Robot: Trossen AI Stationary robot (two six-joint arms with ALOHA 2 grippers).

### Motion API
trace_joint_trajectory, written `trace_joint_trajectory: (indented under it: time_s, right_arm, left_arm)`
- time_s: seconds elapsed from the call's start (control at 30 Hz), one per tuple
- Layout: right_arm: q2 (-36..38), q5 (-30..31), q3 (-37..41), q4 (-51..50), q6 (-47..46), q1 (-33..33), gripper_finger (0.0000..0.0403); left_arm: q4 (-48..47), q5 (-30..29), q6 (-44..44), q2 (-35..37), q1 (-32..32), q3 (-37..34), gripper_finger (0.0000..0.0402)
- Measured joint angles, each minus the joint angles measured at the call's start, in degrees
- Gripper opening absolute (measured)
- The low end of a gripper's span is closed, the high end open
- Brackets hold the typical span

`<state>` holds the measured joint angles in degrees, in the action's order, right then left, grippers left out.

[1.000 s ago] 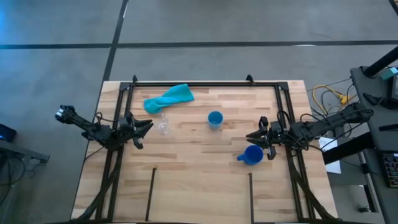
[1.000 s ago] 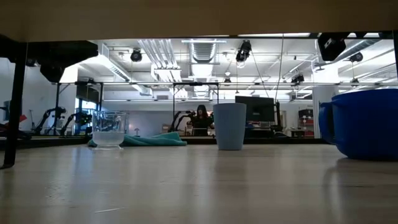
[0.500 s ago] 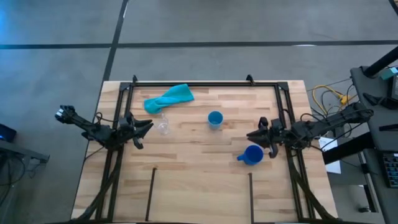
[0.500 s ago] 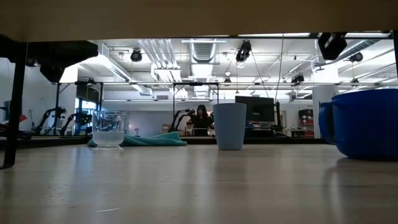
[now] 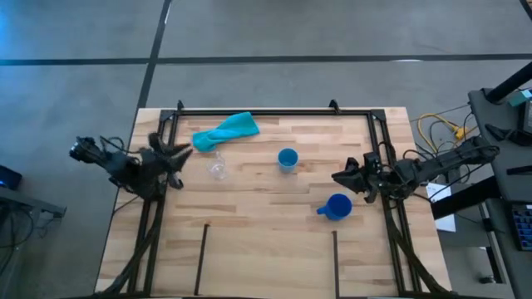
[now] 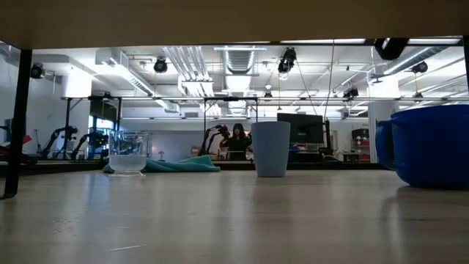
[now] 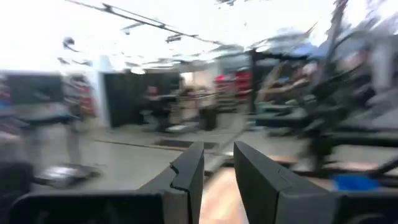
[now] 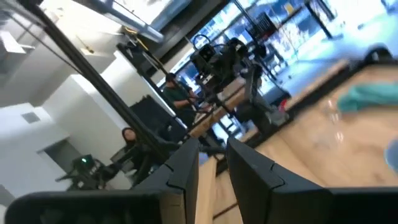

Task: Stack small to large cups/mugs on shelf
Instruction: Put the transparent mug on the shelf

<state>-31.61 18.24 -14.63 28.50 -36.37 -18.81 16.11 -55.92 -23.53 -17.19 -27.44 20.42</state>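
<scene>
We take the dark blue mug (image 5: 337, 206) as landmark: the light blue cup (image 5: 288, 159) stands well behind it, the clear cup (image 5: 218, 169) far left beside the teal cloth (image 5: 225, 131), the shelf (image 5: 268, 257) just in front. Both left gripper (image 5: 184, 153) and right gripper (image 5: 339, 178) hold nothing, their fingers only narrowly parted. Our right gripper hangs well above the mug's rim; a careless descent could tip it.

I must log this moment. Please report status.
Left gripper and right gripper empty. Three cups unstacked, shelf bare. Teal cloth lies apart.
</scene>
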Motion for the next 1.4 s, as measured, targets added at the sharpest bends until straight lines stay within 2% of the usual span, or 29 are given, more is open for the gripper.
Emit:
trace_joint_trajectory:
  time_s: [0.13,0.23,0.33,0.43,0.5,0.6,0.7,0.77,0.9,1.0,1.07,1.17,1.4]
  right_arm:
    - [-0.8,0.0,-5.9,-2.0,10.2,0.0,0.0079]
    - [-1.1,0.0,-12.8,-11.3,16.9,0.0,0.0079]
    - [-1.9,1.8,-21.5,-29.8,18.5,0.0,0.0079]
    - [-4.1,7.0,-30.6,-49.5,14.7,0.0,0.0079]
    - [-6.2,9.7,-35.9,-59.0,12.7,0.0,0.0079]
    - [-9.0,10.5,-42.0,-66.0,13.4,0.0,0.0079]
    - [-11.5,10.5,-46.5,-67.1,16.8,0.0,0.0079]
    - [-13.1,10.5,-49.0,-67.3,20.1,0.0,0.0079]
    - [-15.5,10.5,-52.6,-67.2,26.9,0.0,0.0079]
    - [-16.7,10.5,-53.8,-67.3,29.6,0.0,0.0079]
    - [-17.3,10.5,-53.9,-67.3,29.9,0.0,0.0079]
    - [-18.0,10.5,-53.9,-67.2,29.3,0.0,0.0080]
    - [-20.5,10.4,-52.7,-67.1,25.9,0.0,0.0080]
  left_arm:
    - [-10.8,-10.4,-3.9,-6.6,0.1,11.9,0.0074]
    - [-19.1,-15.6,-2.1,-11.3,0.0,19.7,0.0074]
    - [-23.5,-16.7,0.6,-16.1,0.1,26.6,0.0074]
    - [-26.9,-17.0,0.7,-20.7,0.0,32.2,0.0074]
    - [-28.8,-18.0,0.8,-23.2,0.0,35.4,0.0074]
    - [-31.5,-18.4,1.7,-25.5,0.0,38.7,0.0074]
    - [-38.7,-17.9,12.1,-26.3,0.0,41.2,0.0074]
    - [-47.2,-13.7,24.1,-26.1,0.0,42.7,0.0074]
    - [-68.3,3.5,46.1,-25.4,0.1,45.6,0.0074]
    - [-81.8,15.8,54.1,-26.6,0.1,47.6,0.0074]
    - [-88.1,21.9,57.7,-28.4,0.1,48.6,0.0074]
    - [-93.4,26.1,60.2,-31.2,0.1,48.9,0.0074]
    - [-93.2,25.7,60.2,-35.4,0.6,48.3,0.0074]
